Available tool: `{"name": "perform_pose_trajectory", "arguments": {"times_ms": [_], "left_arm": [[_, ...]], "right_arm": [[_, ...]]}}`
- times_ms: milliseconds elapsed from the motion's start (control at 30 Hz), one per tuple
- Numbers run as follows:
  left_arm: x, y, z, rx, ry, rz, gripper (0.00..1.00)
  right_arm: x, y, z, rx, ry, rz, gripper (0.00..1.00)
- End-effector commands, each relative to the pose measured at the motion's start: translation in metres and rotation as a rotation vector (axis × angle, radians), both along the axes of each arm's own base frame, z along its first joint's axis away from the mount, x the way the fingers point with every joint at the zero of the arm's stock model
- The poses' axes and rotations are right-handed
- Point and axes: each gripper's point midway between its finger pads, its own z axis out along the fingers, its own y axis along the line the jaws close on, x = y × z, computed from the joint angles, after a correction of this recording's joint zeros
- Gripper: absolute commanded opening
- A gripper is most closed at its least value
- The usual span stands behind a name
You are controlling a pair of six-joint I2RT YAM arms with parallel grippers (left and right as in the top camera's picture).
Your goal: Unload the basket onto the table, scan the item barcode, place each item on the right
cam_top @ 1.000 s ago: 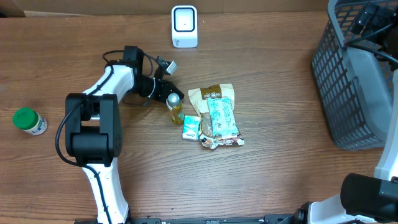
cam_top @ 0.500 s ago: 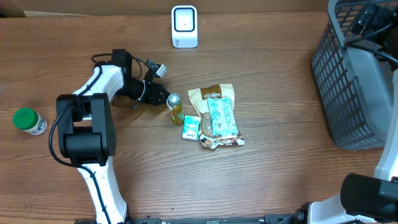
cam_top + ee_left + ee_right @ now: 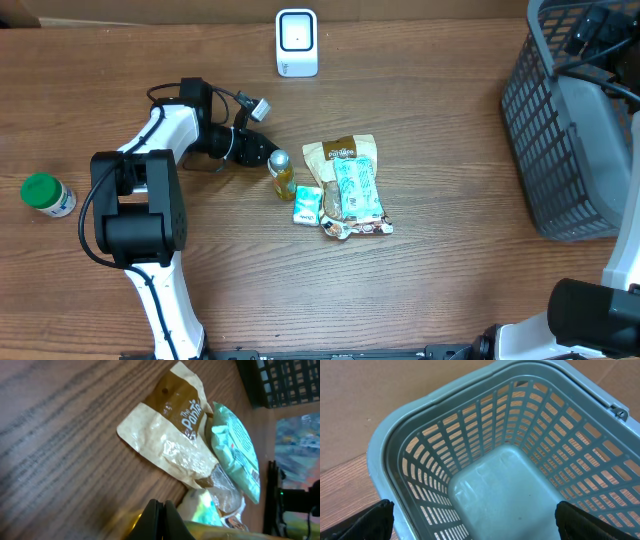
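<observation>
Four small goods lie bunched just beyond the left gripper (image 3: 265,157), whose jaws are pressed flat together with nothing between them. Closest is a little bottle (image 3: 281,175) of yellowish liquid with a pale cap. It lies just off the fingertips, cap end toward them; whether cap and tip touch cannot be told from overhead. In the left wrist view the closed left gripper (image 3: 159,506) juts up from the bottom edge, and a yellow blur, probably that bottle, sits right beside it.

Past the bottle, farther from the fingertips, is a cream pouch (image 3: 167,442) with a brown top. White lettering on the brown reads "The Pant", and the rest is cut off by a teal packet (image 3: 235,447) overlapping its far edge. The teal packet carries small print and a striped patch near its rim, too fine to read. A small green-and-white packet (image 3: 308,205) lies beside the bottle's base, its label illegible.

The white scanner (image 3: 297,42), dark-windowed, stands well apart from the gripper, toward the table's far edge. A green-lidded jar (image 3: 47,195) sits well behind the left arm, on the opposite side from the cluster.

The right gripper (image 3: 476,522) hangs spread wide and empty over the grey basket (image 3: 420,415).
</observation>
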Motion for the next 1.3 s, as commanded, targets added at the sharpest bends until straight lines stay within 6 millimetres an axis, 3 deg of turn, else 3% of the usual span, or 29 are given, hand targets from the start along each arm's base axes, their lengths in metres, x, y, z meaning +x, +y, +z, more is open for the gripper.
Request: {"name": "perform_pose_trajectory", "arguments": {"times_ms": [0,467,767,1067,1267], "left_arm": [[-0.003,-0.004,0.006,-0.034,-0.014,-0.024,0.04],[-0.020,0.010,-0.011,0.093,0.062,-0.044,0.04],[-0.030,0.016,-0.011,0.102,0.123,-0.036,0.04],[-0.030,0.044,-0.016,0.144,0.227,0.072,0.04],[-0.026,0.079,-0.021,0.183,0.367,0.248,0.04]], "right_arm": [[-0.002,-0.001,0.012,-0.012,-0.030,-0.010,1.00],[-0.002,-0.001,0.012,-0.012,-0.030,-0.010,1.00],[-0.002,-0.001,0.012,-0.011,-0.030,-0.010,1.00],[-0.002,-0.001,0.012,-0.011,-0.030,-0.010,1.00],[-0.002,-0.001,0.012,-0.012,-0.030,-0.010,1.00]]}}
